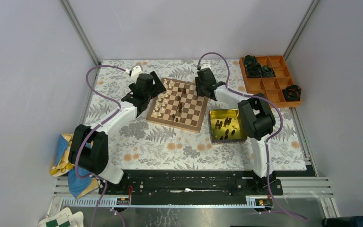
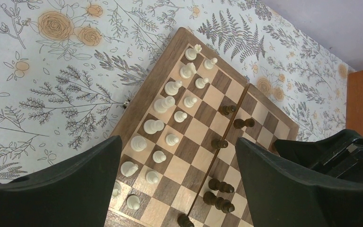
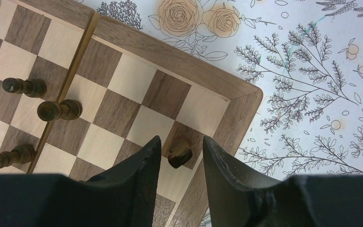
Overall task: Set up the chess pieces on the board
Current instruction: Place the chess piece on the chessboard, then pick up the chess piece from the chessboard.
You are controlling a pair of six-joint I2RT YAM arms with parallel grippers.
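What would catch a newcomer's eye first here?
The board at centre, with cream chess pieces in two rows along its left side. The right end effector straddles one dark piece at the board's far right corner. A yellow tin right of the board holds more dark pieces.

The surface (image 1: 137,142) is covered with a cloth printed with grey ferns and orange roses. At 2 o'clock in the top view, an orange compartmented tray (image 1: 270,84) sits at the far right corner. Black gear-like lumps (image 1: 253,66) fill its far-left compartments, and a further lump (image 1: 291,92) sits in a near-right compartment. Between 3 and 4 o'clock stands a shiny yellow square tin (image 1: 234,118). At 8 o'clock, a crumpled blue and yellow cloth (image 1: 62,158) lies beyond the surface edge. At 7 o'clock, a green-and-white checkered sheet (image 1: 60,221) lies at the bottom edge of the view.
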